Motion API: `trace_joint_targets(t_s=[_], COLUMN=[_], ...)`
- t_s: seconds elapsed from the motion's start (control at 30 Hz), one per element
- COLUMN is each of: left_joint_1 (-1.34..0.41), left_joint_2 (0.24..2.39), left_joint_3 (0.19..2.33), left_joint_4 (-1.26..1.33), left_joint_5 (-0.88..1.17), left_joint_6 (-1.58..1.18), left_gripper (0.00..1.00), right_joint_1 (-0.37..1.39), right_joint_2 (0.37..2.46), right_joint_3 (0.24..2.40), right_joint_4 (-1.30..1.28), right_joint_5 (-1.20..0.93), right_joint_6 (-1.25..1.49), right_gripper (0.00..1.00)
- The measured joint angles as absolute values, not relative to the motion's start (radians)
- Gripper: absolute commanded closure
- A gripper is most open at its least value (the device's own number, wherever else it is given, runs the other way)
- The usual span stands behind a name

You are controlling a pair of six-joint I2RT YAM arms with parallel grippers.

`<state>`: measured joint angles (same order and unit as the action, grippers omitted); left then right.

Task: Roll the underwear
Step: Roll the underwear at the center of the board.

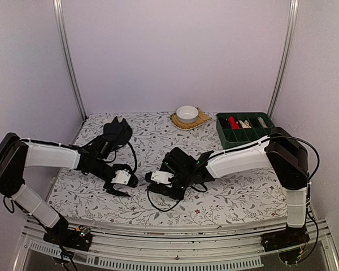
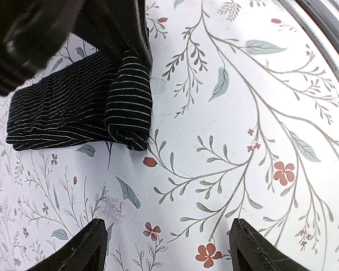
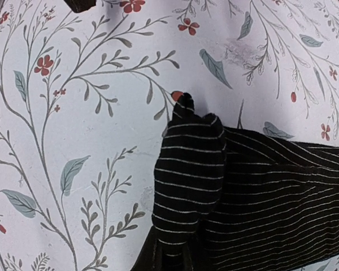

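One underwear [image 1: 179, 159], black with thin pale stripes, lies in the middle of the flowered table. Its end is folded up into a small roll [image 3: 189, 164]. My right gripper [image 3: 186, 257] is shut on that rolled end from below; only the finger bases show under the cloth. In the top view the right gripper [image 1: 163, 182] sits at the garment's front end. My left gripper [image 2: 169, 248] stands open over bare tablecloth, a little short of the underwear [image 2: 68, 107], with nothing between its fingers [image 2: 93, 248]. A second black underwear [image 1: 116, 132] lies crumpled at the back left, behind the left gripper [image 1: 122, 185].
A white bowl [image 1: 187, 113] sits on a woven yellow mat [image 1: 199, 119] at the back centre. A green compartment bin [image 1: 244, 135] with small items stands at the back right. A black cable [image 1: 158, 204] loops on the table near the front.
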<state>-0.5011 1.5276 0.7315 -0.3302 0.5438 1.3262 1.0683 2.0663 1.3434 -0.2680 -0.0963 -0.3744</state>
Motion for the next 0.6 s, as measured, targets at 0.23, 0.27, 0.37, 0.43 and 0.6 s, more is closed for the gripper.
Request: trace_joint_targets(t_s=[0.23, 0.27, 0.37, 0.43, 0.6], left_joint_1=[-0.502, -0.504, -0.514, -0.534, -0.618], left_joint_2=[1.368, 1.351, 1.322, 1.316, 1.325], left_joint_3=[0.458, 0.424, 0.371, 0.356, 0.316], left_joint_4=[-0.013, 0.030, 0.124, 0.181, 0.312], left_joint_5=[0.574, 0.579, 0.593, 0.590, 0.550], left_joint_6=[1.434, 1.450, 1.487, 1.505, 1.545], left_gripper=[0.28, 0.28, 0.29, 0.29, 0.29], right_joint_1=[1.051, 1.048, 1.039, 1.030, 0.997], right_joint_2=[2.086, 2.090, 2.104, 2.120, 2.171], right_joint_3=[1.405, 1.416, 1.435, 1.446, 1.477], right_joint_4=[-0.352, -0.364, -0.380, -0.389, -0.400], right_joint_5=[-0.272, -0.304, -0.376, -0.422, -0.512], right_joint_6=[-0.320, -0.310, -0.285, -0.268, -0.219], right_gripper=[0.92, 0.92, 0.92, 0.92, 0.92])
